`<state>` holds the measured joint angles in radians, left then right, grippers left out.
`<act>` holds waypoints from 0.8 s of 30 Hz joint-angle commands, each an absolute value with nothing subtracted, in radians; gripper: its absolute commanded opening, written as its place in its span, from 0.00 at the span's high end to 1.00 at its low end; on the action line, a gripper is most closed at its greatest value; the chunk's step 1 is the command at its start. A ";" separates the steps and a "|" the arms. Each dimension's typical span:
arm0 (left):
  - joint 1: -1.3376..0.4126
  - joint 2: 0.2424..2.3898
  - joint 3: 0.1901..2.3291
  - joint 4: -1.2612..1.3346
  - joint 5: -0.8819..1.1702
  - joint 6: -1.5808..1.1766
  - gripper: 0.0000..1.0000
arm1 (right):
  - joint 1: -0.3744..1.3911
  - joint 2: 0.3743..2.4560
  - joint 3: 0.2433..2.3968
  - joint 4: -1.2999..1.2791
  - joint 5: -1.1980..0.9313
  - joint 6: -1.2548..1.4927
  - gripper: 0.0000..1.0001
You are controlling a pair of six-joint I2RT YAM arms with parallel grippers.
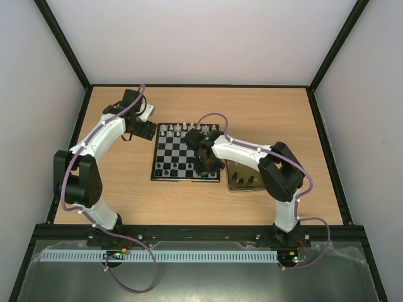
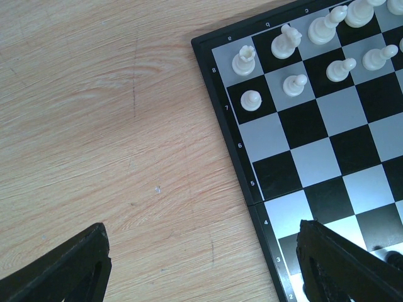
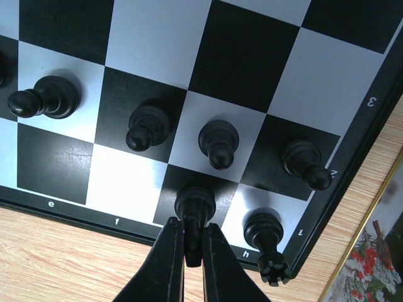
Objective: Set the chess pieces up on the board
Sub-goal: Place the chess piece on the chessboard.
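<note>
Chessboard point(image 3: 151, 44) close-up: right gripper point(image 3: 194, 238) clamps a black piece point(image 3: 195, 202) on the edge row, lower centre, a detail lost overhead. Left gripper point(image 2: 201, 270) hangs wide open, apparently beside the board's rim.

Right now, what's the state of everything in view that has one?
left hand, open, over bare table beside the board
right hand, shut on a black piece
that black piece, upright on the edge row
other black pieces, upright on their squares or in the tray
white pieces, upright on the far rows
board, unfolded flat
</note>
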<state>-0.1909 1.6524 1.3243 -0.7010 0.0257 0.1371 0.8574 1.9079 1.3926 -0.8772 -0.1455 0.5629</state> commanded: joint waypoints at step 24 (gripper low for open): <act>-0.186 1.649 1.325 -0.707 0.038 0.130 0.19 | 0.853 1.918 1.407 -0.889 -0.122 0.567 0.86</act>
